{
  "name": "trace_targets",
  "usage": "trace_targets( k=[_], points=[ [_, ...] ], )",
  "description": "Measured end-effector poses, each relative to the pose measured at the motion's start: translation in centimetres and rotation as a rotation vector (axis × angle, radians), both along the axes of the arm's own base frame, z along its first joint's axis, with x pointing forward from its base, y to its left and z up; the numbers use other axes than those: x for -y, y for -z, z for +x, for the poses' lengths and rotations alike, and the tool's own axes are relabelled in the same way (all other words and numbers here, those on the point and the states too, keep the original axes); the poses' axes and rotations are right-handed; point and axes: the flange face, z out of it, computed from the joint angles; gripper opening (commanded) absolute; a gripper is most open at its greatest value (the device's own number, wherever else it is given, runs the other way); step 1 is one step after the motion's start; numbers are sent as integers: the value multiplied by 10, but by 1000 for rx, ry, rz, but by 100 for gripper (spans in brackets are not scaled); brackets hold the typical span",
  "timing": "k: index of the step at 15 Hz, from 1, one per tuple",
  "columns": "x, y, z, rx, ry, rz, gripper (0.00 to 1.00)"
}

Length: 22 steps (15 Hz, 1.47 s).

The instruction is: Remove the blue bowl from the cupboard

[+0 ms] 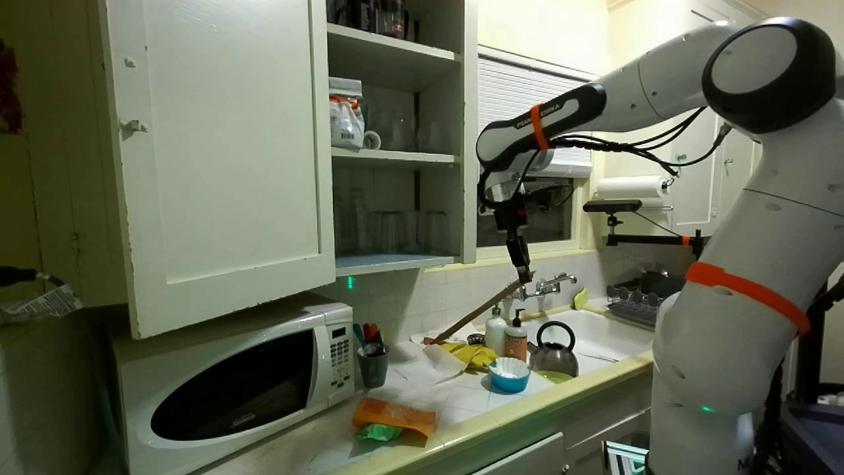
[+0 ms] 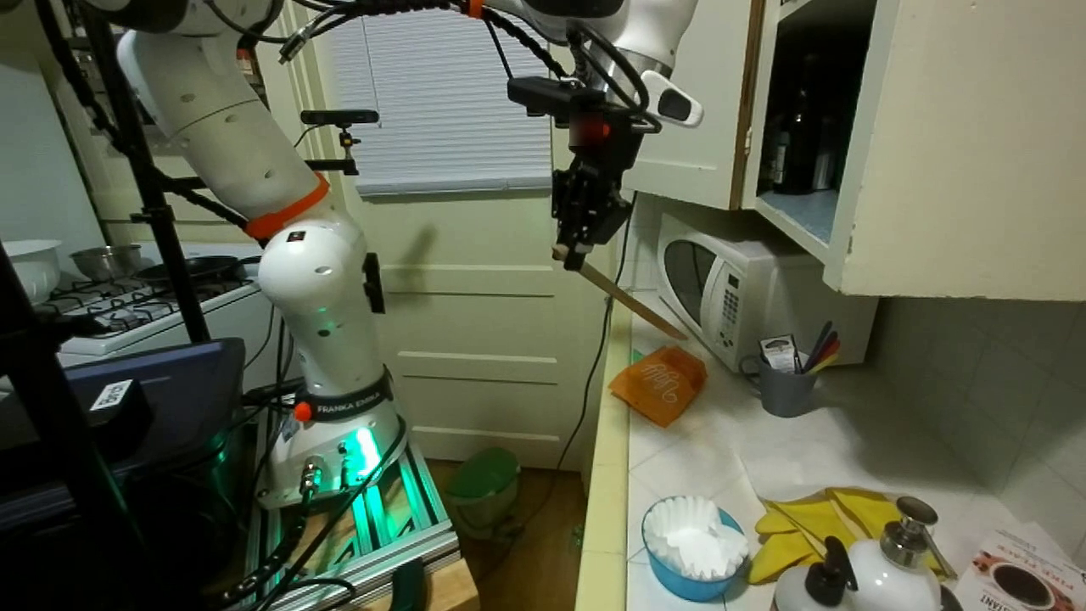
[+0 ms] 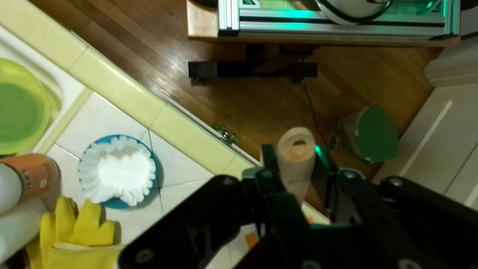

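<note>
The blue bowl (image 1: 510, 383) stands on the white tiled counter near its yellow front edge, with white paper filters in it. It also shows in an exterior view (image 2: 691, 587) and the wrist view (image 3: 115, 203). The white cupboard (image 1: 231, 145) hangs above the microwave with its door open; it also shows in an exterior view (image 2: 976, 153). My gripper (image 1: 524, 276) is shut on a wooden stick (image 1: 475, 315), near its upper end. The stick slants down, well above the counter in an exterior view (image 2: 632, 303). The wrist view shows its round end between the fingers (image 3: 295, 149).
The white microwave (image 1: 244, 376) stands under the cupboard. A grey cup of utensils (image 1: 374, 366), an orange packet (image 1: 395, 417), yellow gloves (image 1: 471, 355), soap bottles (image 1: 515, 340) and a kettle (image 1: 554, 356) stand or lie around the bowl. Glasses (image 1: 402, 231) stand on the cupboard shelves.
</note>
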Motion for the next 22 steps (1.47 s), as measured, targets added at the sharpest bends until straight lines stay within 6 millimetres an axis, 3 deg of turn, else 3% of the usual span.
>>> trace_targets(
  k=[5,9,10,13,14,18,22],
  points=[
    [7,27,0,-108,216,-73,7],
    [17,44,5,-61,402,-136,7],
    [19,47,7,-36,446,-149,27],
    [21,48,12,34,515,-140,27],
    [20,48,13,37,520,-137,7],
    [20,51,14,28,535,-139,7],
    [18,81,29,51,604,-142,7]
  ],
)
